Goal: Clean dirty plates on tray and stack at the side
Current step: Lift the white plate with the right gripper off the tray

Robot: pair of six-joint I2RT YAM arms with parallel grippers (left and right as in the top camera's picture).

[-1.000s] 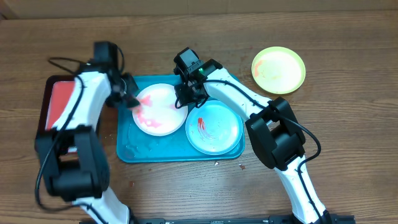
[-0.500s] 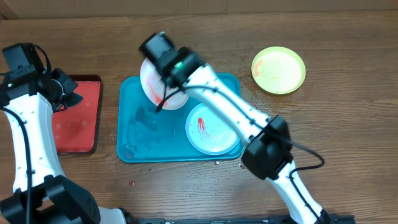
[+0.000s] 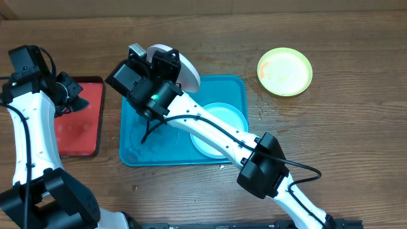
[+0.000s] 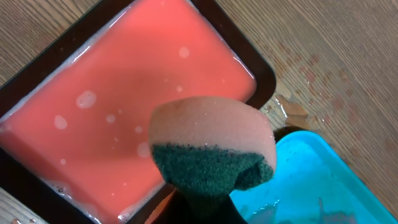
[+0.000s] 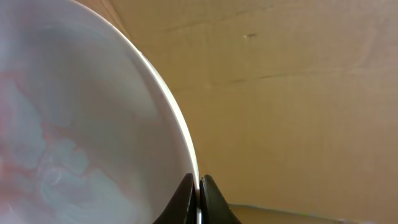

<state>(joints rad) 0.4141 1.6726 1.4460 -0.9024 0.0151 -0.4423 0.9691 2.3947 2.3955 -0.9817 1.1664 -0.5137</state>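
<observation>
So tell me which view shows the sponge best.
Left wrist: the sponge fills the frame's centre, pink foam over green scourer, above the red tray. Overhead, it is lost at the left gripper. Right wrist shows only the white plate, no sponge.

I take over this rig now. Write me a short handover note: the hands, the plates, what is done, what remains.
Left hand: shut on the sponge, above the red tray.
Right hand: shut on the rim of the white plate, held tilted over the blue tray; pink smears on it.
Turquoise plate: on the blue tray, partly hidden by the right arm.
Yellow-green plate: alone on the table, right of the tray, faint red marks.
Done: no stack yet.
To do: wipe the plates, stack them aside.
</observation>
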